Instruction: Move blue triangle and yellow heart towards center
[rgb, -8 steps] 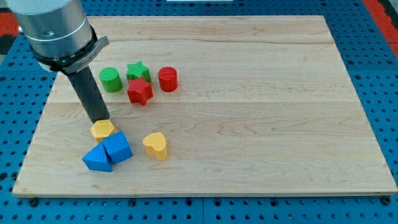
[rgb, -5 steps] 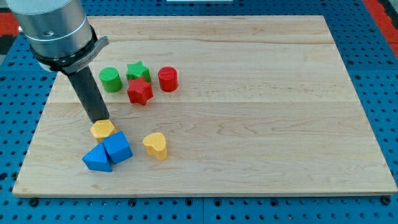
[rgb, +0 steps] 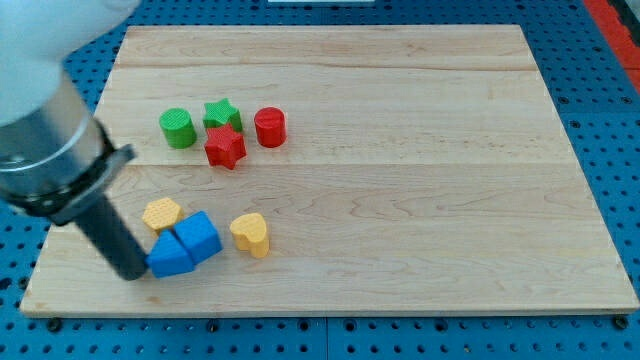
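The blue triangle (rgb: 170, 257) lies near the board's lower left, touching a second blue block (rgb: 201, 236) on its right. The yellow heart (rgb: 250, 234) sits a little to the right of them, apart. My tip (rgb: 135, 274) is at the triangle's left side, touching or almost touching it. The dark rod slants up to the left from the tip.
A yellow block (rgb: 162, 214) sits just above the blue pair. Further up are a green cylinder (rgb: 178, 128), a green star (rgb: 221, 113), a red star (rgb: 225, 147) and a red cylinder (rgb: 270, 127). The wooden board (rgb: 400, 180) lies on a blue pegboard.
My tip has moved from above the yellow block down to the left of the blue triangle. The two blue blocks have shifted slightly right.
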